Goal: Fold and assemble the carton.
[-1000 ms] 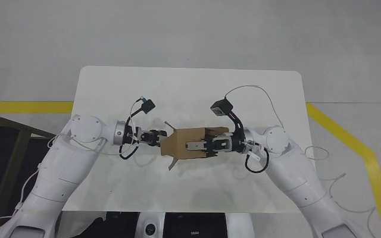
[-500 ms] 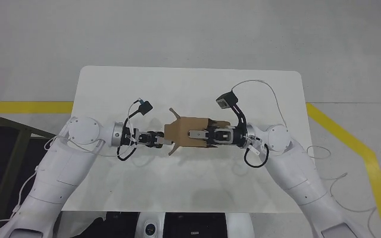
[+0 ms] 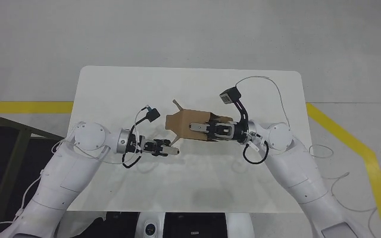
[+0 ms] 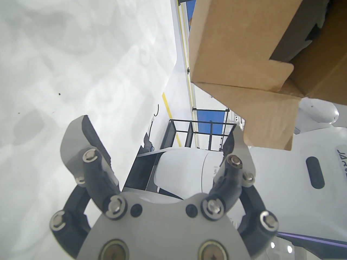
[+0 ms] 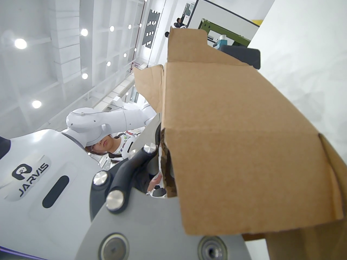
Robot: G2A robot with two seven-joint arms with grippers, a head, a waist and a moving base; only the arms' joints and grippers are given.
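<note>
1. Items in the work area: one carton (image 3: 186, 122), one counter (image 3: 119, 89), two grippers.

2. Carton: brown cardboard, partly erected into a box shape. It is held over the middle of the counter, lying roughly level, with its long axis running from one arm toward the other. The end facing the left arm is open. Two flaps (image 4: 268, 117) at this end stick out unfolded.

3. Right gripper (image 3: 197, 127): the jaws are clenched on the carton at the end nearest the right arm. In the top view, one jaw lies along the carton's upper panel. In the right wrist view, a carton wall (image 5: 230, 142) lies directly against the gripper.

4. Left gripper (image 3: 171, 150): the jaws are released and spread wide, grasping nothing. The gripper (image 4: 160, 128) sits near the carton's open end, on the robot's side of it, and is not touching the cardboard.
</note>
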